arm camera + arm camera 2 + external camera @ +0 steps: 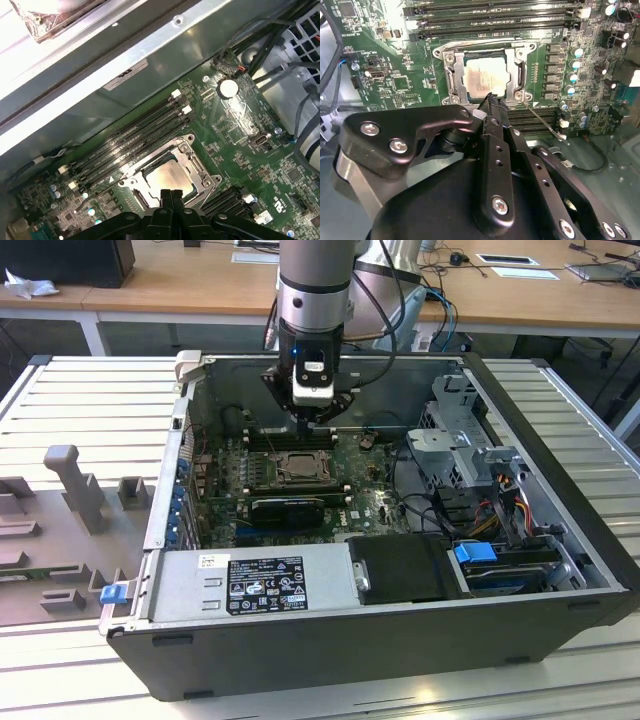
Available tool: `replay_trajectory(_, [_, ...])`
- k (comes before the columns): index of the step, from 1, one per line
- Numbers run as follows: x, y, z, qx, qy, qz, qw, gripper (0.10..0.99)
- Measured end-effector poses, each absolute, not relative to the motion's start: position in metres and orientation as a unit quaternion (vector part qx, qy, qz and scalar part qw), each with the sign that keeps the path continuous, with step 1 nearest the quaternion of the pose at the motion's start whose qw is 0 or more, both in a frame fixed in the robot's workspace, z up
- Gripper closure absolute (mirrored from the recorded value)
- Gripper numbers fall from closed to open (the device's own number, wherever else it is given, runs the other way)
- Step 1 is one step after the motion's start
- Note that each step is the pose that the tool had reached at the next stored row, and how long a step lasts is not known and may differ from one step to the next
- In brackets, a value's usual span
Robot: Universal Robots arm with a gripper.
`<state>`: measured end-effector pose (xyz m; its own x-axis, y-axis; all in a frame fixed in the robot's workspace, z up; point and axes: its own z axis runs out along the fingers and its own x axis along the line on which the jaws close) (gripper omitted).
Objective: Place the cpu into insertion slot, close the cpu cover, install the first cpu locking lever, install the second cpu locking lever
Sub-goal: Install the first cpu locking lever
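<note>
an open computer case (pixel 330 650) is laid on its side on a ribbed metal tabletop (pixel 90 390). held inside it are a green motherboard (pixel 365 490), a grey power supply (pixel 250 585), a silver drive cage (pixel 465 440) and bundled cables (pixel 500 500). the last three are all kept well apart from the insertion slot (pixel 297 468), which is set near the middle of the motherboard. the cpu (pixel 485 75) is seated inside the insertion slot. its pale metal top is seen through the window of the cpu cover (pixel 451 75), which is folded down flat over the insertion slot. long black memory slots (pixel 495 10) are ranged just beside the insertion slot on two opposite sides. a thin metal lever (pixel 540 119) is seen running out from one corner of the insertion slot, across the memory slots there. the hand (pixel 490 99) is held just above one edge of the insertion slot, its fingers (pixel 166 196) clenched together with nothing between them. whether the tips touch the cpu cover cannot be told. in the exterior view a black block (pixel 288 508) is mounted just beside the insertion slot, on the side towards the power supply.
</note>
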<state>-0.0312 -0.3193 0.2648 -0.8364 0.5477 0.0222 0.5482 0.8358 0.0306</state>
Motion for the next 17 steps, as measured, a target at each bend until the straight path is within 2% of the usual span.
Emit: replay_trajectory(17, [-0.0312, -0.3194, 0.2647, -0.119, -0.993, -0.017, 0.009, 0.98])
